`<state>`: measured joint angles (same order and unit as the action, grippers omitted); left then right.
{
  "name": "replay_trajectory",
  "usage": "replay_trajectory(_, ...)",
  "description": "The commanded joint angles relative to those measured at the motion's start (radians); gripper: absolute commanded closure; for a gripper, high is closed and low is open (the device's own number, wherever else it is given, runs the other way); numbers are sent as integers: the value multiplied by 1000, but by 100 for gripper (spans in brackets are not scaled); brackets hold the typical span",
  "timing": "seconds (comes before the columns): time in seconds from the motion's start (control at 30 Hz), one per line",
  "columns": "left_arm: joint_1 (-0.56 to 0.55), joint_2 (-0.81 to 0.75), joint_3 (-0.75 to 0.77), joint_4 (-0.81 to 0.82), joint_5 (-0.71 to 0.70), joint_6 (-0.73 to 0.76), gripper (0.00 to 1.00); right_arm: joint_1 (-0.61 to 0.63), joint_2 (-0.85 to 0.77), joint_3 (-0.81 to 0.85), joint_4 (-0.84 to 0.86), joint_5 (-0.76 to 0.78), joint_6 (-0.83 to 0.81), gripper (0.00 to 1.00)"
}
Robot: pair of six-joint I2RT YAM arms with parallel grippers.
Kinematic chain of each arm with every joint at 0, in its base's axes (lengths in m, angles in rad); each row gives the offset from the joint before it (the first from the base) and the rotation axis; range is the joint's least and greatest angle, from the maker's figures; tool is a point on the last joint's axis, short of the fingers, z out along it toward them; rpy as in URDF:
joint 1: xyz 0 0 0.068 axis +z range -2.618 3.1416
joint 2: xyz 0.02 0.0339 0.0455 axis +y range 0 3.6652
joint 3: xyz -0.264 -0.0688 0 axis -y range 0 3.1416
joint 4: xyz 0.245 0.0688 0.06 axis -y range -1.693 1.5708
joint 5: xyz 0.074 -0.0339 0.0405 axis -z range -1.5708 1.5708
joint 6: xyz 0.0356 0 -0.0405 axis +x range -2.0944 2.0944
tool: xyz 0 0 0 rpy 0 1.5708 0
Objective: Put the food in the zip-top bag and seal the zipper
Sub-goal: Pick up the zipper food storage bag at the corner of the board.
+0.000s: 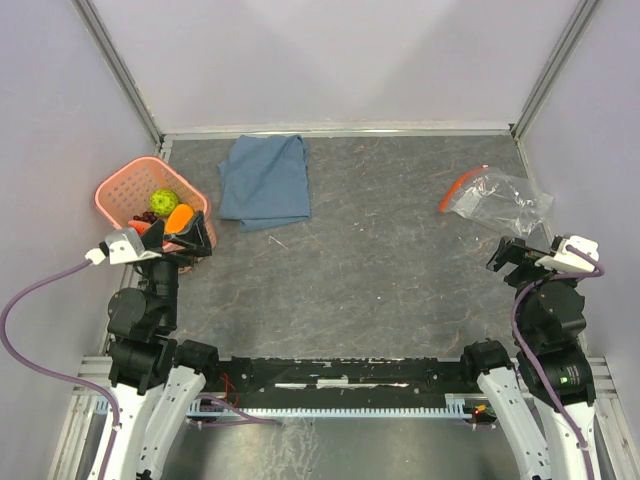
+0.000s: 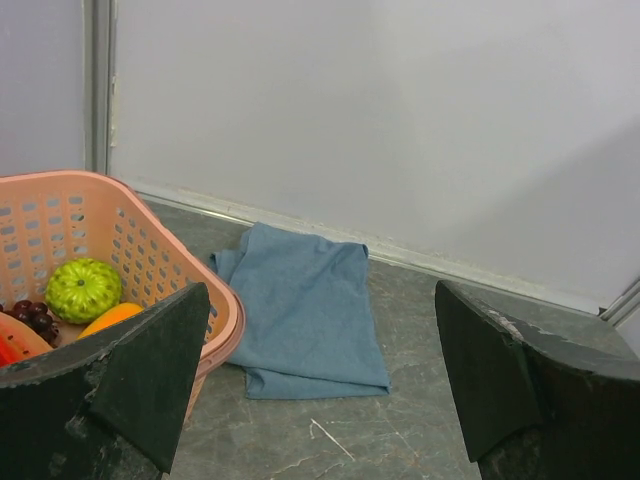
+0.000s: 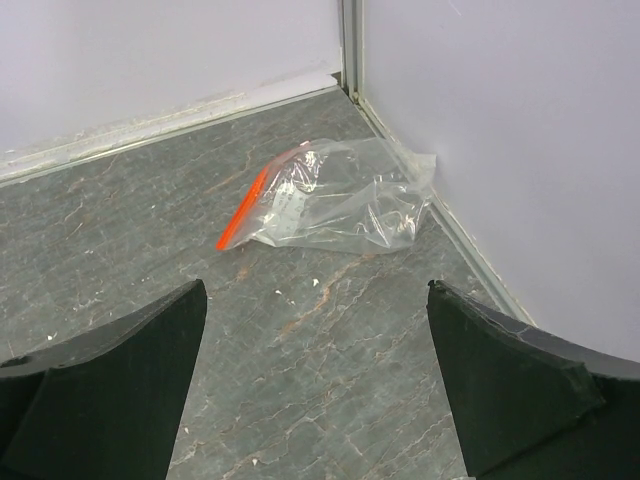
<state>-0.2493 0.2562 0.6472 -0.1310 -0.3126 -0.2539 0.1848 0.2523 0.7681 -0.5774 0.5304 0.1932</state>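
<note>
A pink perforated basket (image 1: 113,188) stands at the far left of the dark, marble-veined tabletop (image 1: 380,260), close to the left wall. Just beside it on the right lies a folded blue cloth (image 1: 266,180), rumpled along its near edge. A thin pale scrap (image 1: 278,241) lies on the tabletop just in front of the cloth. Pale lilac walls (image 1: 330,50) close three sides, with metal posts (image 1: 118,70) in the far corners.

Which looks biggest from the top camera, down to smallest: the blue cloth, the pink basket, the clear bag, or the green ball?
Largest, too alike to rank: blue cloth and pink basket, which the left arm partly hides.
Next: clear bag.
Smallest by far: green ball.
</note>
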Motion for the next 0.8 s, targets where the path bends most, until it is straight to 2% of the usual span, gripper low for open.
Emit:
replay_trajectory(0.0, -7, -6, -6, 50, -1, -1, 0, -5, 22, 28, 48, 0, 0, 1)
replay_trajectory(0.2, -30, -10, -5, 48, -8, -1, 1, -5, 72, 60, 15, -5, 30, 1)
replay_trajectory(0.37, -52, -22, -6, 47, -12, -1, 1, -5, 183, 108, -4, -41, 64, 1)
replay_trajectory(0.77, -70, -50, -8, 40, -49, 5, 0, -5, 755, 240, 159, -59, 123, 1)
